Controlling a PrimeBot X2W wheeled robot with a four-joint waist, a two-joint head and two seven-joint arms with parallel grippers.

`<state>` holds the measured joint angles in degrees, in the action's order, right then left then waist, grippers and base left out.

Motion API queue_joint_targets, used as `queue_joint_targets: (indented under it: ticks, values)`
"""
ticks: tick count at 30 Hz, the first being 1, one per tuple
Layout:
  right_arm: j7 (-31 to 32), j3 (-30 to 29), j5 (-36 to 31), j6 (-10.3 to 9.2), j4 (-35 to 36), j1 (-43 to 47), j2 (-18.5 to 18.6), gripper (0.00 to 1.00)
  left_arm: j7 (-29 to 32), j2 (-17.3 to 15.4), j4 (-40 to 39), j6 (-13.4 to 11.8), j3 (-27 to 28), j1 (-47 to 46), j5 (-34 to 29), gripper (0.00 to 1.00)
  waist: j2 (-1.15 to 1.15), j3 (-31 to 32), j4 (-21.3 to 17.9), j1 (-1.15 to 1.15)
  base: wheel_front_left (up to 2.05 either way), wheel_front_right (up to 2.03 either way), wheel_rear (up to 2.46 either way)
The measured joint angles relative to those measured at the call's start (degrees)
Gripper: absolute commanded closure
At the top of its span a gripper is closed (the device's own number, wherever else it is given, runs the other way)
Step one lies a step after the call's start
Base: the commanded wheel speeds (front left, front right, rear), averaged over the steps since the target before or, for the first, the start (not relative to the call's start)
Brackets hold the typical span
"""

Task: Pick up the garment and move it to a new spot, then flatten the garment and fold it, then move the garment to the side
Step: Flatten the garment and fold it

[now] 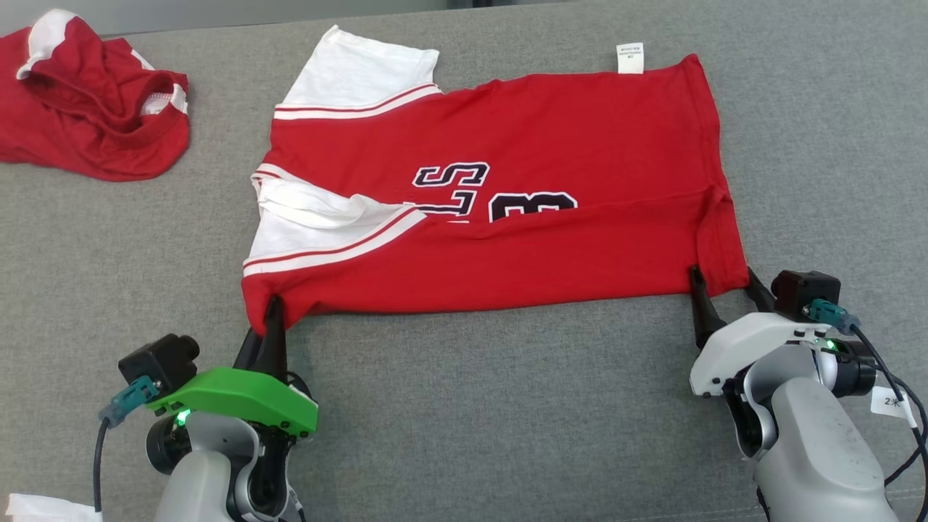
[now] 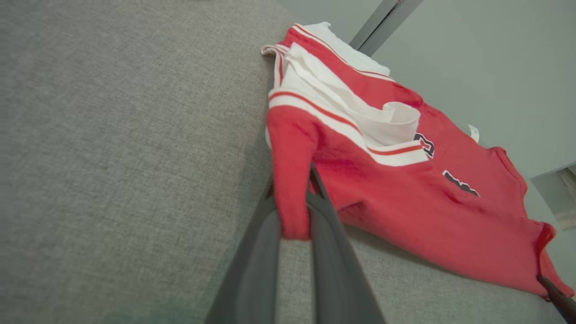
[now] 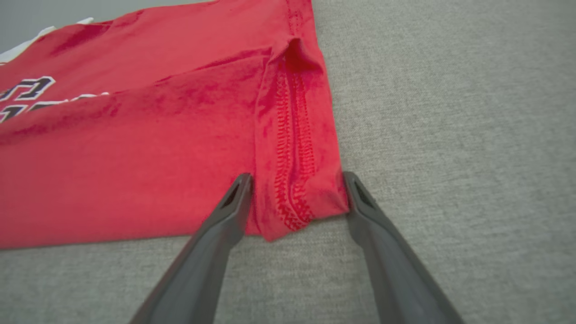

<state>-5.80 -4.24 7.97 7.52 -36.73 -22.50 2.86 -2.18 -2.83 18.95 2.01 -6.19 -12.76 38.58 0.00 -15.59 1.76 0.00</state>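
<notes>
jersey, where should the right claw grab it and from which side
Grip the jersey at its near right corner, where the stitched hem doubles over and juts past the fold. Come in low from the near edge along the grey surface; the right claw stands open astride that corner. The left claw is shut on the near left corner, so this likely keeps the edge level.

R gripper (image 3: 297, 180) spread, astride red garment (image 3: 135, 148) corner, grey fabric surface (image 3: 450, 135)

Grey woven fabric surface (image 1: 464, 406) spans the head view, evenly lit. Left wrist view: plain pale grey wall (image 2: 472, 54) at upper right, w/ a darker grey strip (image 2: 382, 22) slanting at top centre.
</notes>
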Motion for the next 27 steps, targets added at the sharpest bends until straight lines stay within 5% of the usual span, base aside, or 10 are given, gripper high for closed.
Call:
queue_joint_targets:
  ticks: [1, 3, 5, 13, 27]
  values:
    - [0.0, 0.0, 0.0, 0.0, -0.3, -0.1, 0.0, 0.55, 0.0, 0.0, -0.2, 0.0, -0.1, 0.2, 0.0, 1.0, 0.0, 0.2, 0.1, 0.0, 0.0, 0.0, 0.0]
    - [-0.1, -0.3, 0.0, 0.0, -0.7, -0.1, 0.0, 0.72, -0.2, -0.1, -0.6, -0.1, -0.3, 0.6, -0.4, 1.0, 0.0, 0.5, 0.1, 0.0, 0.0, 0.0, 0.0]
    - [-0.6, -1.2, -0.1, 0.01, -0.8, -0.1, -0.1, 1.0, -0.5, -0.3, -1.5, -0.1, -0.4, 1.0, -0.6, 1.0, 0.0, 1.0, 0.1, 0.0, 0.0, 0.0, 0.0]
    - [-1.3, -3.4, 0.5, 0.02, 5.8, 3.2, -0.1, 1.0, -0.1, -2.3, -8.5, -1.0, -0.8, 4.0, -1.8, 1.0, 0.0, 3.1, -0.3, 0.0, 0.0, 0.0, 0.0]
    - [7.7, -3.9, 7.4, 0.02, 26.8, 22.8, -0.1, 1.0, 5.0, -3.4, -20.9, -5.1, -2.2, 22.4, -0.6, 1.0, 0.0, 3.7, -2.6, 0.0, 0.0, 0.0, 0.0]
